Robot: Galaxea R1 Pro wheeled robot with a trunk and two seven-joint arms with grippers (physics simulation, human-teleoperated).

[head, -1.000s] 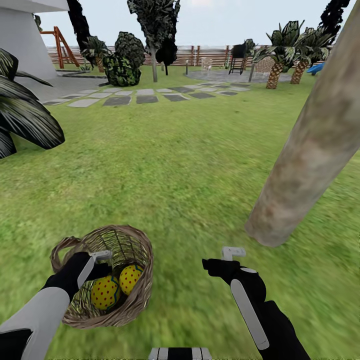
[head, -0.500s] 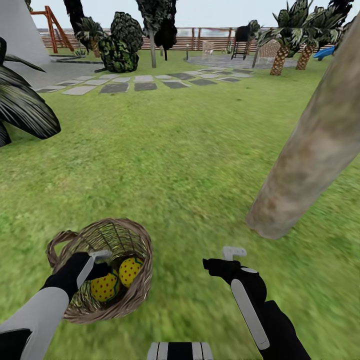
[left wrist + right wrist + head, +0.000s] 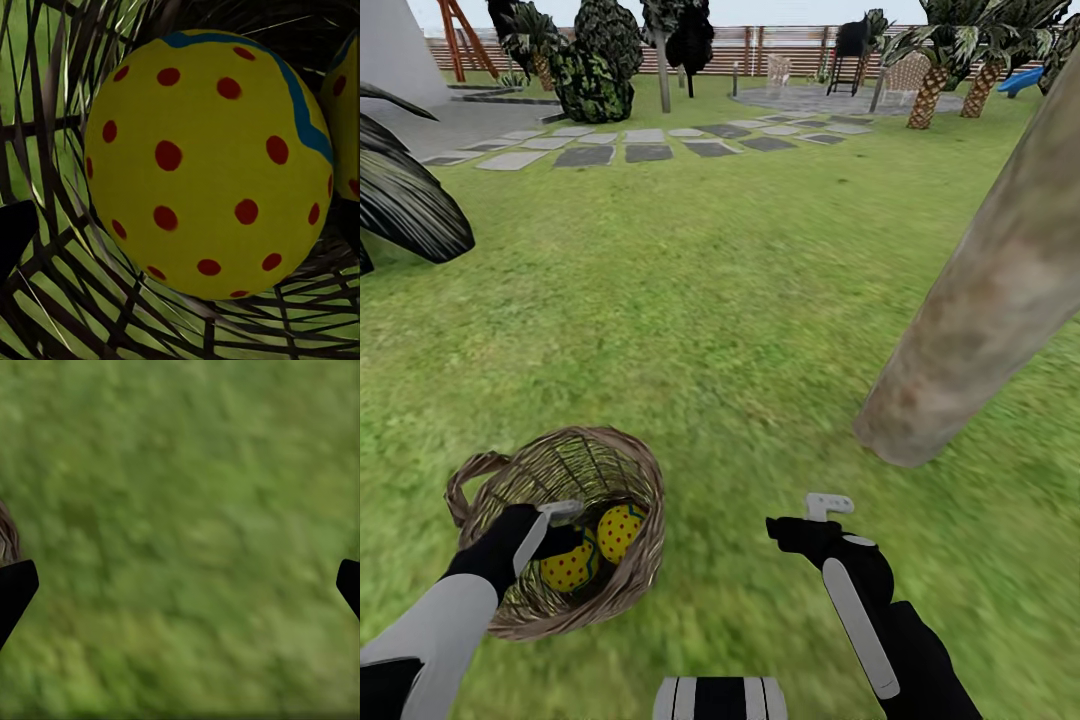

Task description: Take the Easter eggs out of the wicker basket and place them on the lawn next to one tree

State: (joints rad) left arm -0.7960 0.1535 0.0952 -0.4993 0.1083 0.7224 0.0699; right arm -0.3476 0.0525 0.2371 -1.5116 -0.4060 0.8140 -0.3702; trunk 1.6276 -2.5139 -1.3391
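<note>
Head camera tilted down; arms unmoved.
Left gripper (image 3: 565, 525) inside brown woven wicker basket (image 3: 622, 468), open around red-dotted yellow egg (image 3: 206, 161), not yet clamped; right gripper (image 3: 812, 515) open over lawn (image 3: 740, 330).

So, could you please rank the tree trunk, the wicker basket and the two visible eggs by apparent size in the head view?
1. tree trunk, though nearness inflates it
2. wicker basket
3. the two eggs, which look alike, both partly hidden

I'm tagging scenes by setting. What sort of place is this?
A simulated back garden, most likely: a wide lawn with a grey stepping-stone path, a slatted wooden fence behind palms, and a red playset beside a white house.
</note>
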